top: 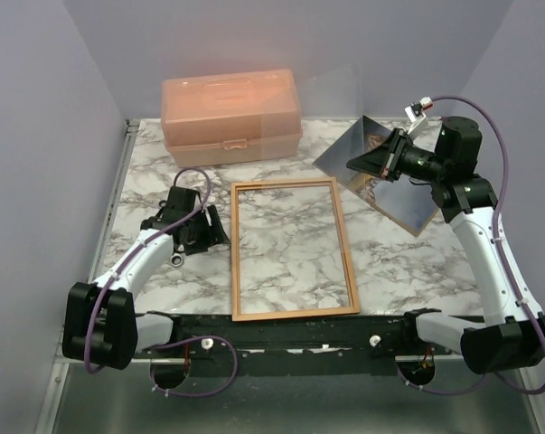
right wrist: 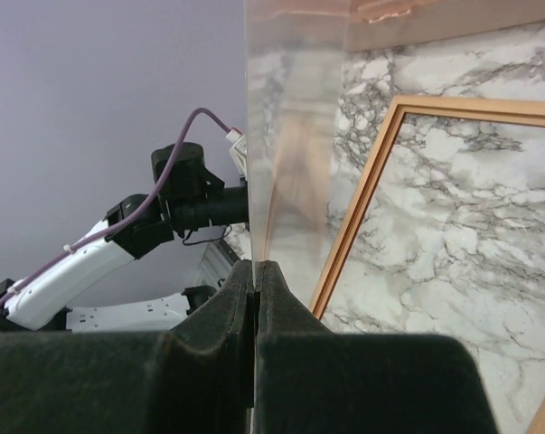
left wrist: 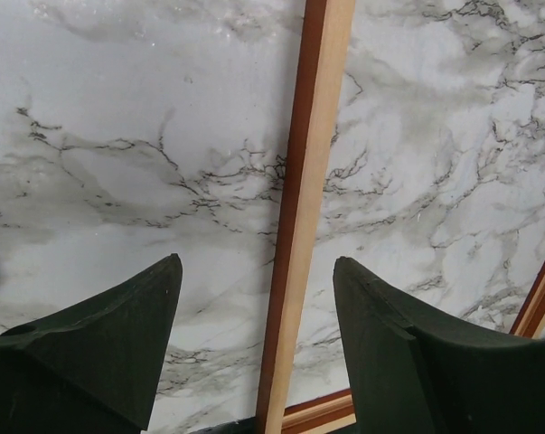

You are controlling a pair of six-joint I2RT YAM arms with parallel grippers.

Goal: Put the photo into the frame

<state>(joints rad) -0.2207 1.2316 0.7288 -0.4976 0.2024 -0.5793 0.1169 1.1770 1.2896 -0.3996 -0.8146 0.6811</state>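
Observation:
The wooden frame (top: 290,249) lies flat and empty on the marble table, mid-scene. My left gripper (top: 214,226) hovers open over its left rail; in the left wrist view the rail (left wrist: 308,181) runs between the two spread fingers (left wrist: 258,264), touching neither. My right gripper (top: 355,165) is shut on the edge of a thin clear glossy sheet (top: 340,108), held upright at the back right; the right wrist view shows the sheet (right wrist: 290,136) pinched at the tips (right wrist: 256,267). The photo (top: 408,197) lies under that arm, partly hidden.
A peach plastic box (top: 231,117) stands at the back left. A tan board edge (top: 423,228) shows under the photo. A small silver object (top: 176,260) lies by the left arm. Lilac walls close in the left, back and right.

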